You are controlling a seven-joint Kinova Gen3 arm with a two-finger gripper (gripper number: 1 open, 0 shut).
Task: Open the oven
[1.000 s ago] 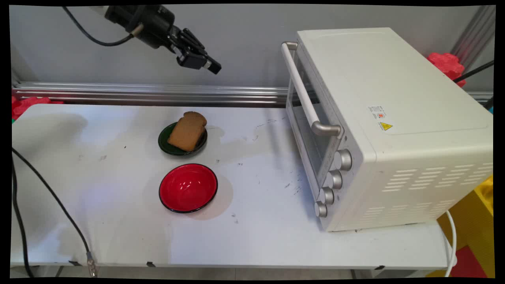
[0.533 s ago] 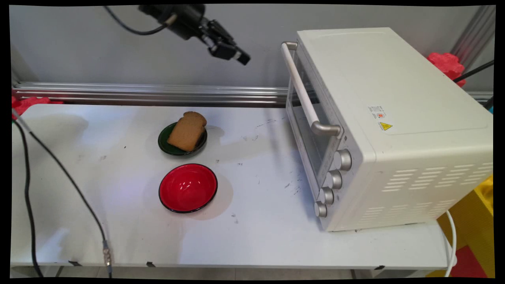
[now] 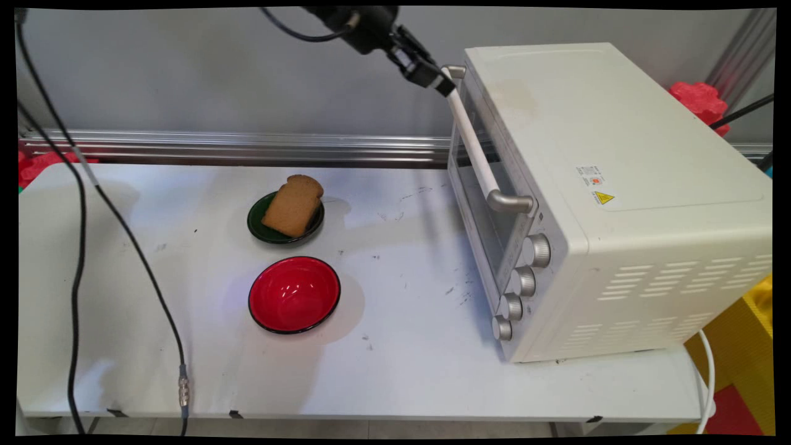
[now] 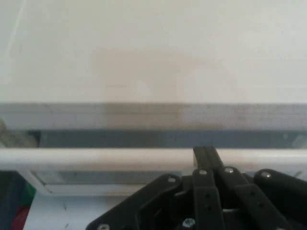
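A: Near edge of the table [image 3: 395, 377]?
B: A black cable [image 3: 133, 247] hangs down at the left, its metal plug just above the near edge. The surface carries dark scuff marks.

A: Moving back?
B: A red bowl [image 3: 295, 295] with a black rim, upright, nothing in it. Just behind it and apart from it, a green dish [image 3: 256, 227] bearing a slice of bread [image 3: 293, 205], which lies tilted with its rounded end over the far rim.

A: Right side?
B: A white oven [image 3: 618, 204], set at an angle, door shut. Four silver knobs [image 3: 524, 281] run down its near front corner. A white handle [image 3: 474, 142] on silver brackets runs along the top of the door. A warning sticker [image 3: 597, 183] sits on the top panel.

A: The gripper [image 3: 437, 79]?
B: High at the far end of the handle, touching it or very nearly so. In the hand view the handle [image 4: 96, 159] crosses level, with the fingers [image 4: 205, 155] standing together in front of it as one narrow black tip. They appear closed and hold nothing, though that view is soft.

A: Beyond?
B: A metal rail [image 3: 235, 147] along the wall.
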